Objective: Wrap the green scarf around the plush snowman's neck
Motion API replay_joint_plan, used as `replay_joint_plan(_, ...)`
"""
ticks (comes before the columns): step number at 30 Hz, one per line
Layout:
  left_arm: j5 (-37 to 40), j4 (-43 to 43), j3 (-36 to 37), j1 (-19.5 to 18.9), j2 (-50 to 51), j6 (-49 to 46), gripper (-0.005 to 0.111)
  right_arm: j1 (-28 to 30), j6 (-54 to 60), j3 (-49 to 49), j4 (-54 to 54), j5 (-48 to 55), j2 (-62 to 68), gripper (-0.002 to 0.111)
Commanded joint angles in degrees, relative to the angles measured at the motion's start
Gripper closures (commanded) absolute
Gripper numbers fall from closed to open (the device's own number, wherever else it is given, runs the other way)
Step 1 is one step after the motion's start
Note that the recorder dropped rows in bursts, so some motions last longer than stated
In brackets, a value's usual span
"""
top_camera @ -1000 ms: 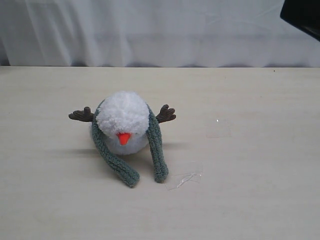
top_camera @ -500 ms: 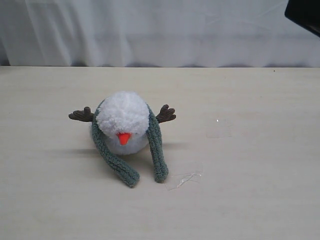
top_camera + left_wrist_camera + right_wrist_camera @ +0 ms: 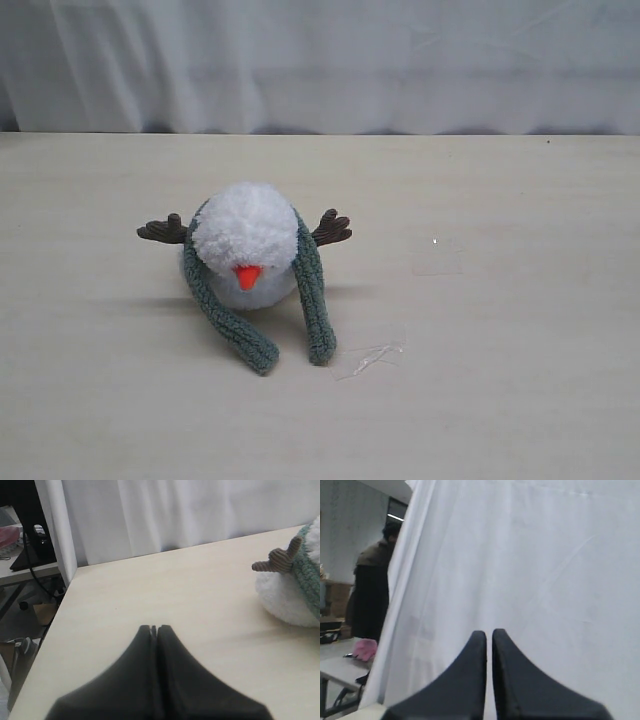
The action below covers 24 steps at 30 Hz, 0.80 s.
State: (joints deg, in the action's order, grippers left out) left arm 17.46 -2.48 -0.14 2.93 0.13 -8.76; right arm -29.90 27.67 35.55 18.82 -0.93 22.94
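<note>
snowman (image 3: 247, 250): left of centre on the bench (image 3: 500, 300), facing the exterior camera, orange nose (image 3: 247, 275) low on the front, brown twig arms (image 3: 165, 230) sticking out both sides
scarf (image 3: 312, 290): on the snowman, passes behind the white head and comes down both sides; both ends lie on the bench in front, apart, not crossed or tied
scarf ends: the left-of-view one angles in toward centre, the other runs nearly straight down
left gripper (image 3: 154, 628): closed, fingertips touching, holding nothing; raised over bare bench, well apart from the snowman
left wrist view: catches one side of the snowman, one twig arm and a strip of scarf at the frame edge
right gripper (image 3: 489, 635): fingers together bar a thin slit, holding nothing; points at the white curtain (image 3: 545, 580)
litter: small clear scrap (image 3: 372, 355) on the bench just beside the right-of-view scarf end
background: person in dark clothes (image 3: 370, 600) beyond the curtain edge
</note>
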Motion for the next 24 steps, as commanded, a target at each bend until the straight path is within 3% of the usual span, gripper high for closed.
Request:
replay_joint_plan(1,0.11,0.16,0.14,0.43,-0.13,-0.03,0.107,6.10,-3.51,-5.19,-2.55,-5.85,-4.96,0.104)
replay_joint_plan(7,0.11,0.16,0.14,0.43,-0.13,-0.03,0.107,15.73,-12.48,-9.23,-12.50,-6.93,-12.47,0.104)
replay_joint_plan(13,0.11,0.16,0.14,0.43,-0.13,-0.03,0.107,22.58,-12.48,-13.01,-13.91,-6.69,-20.10,0.104)
replay_joint_plan(20,0.11,0.16,0.14,0.43,-0.13,-0.03,0.107,29.05,-15.97,-16.57,-15.30,-6.27,-22.94,0.104)
replay_joint_plan(24,0.11,0.16,0.14,0.43,-0.13,-0.03,0.107,30.32,-20.74,-16.57,-20.00,-1.11,-22.94,0.104)
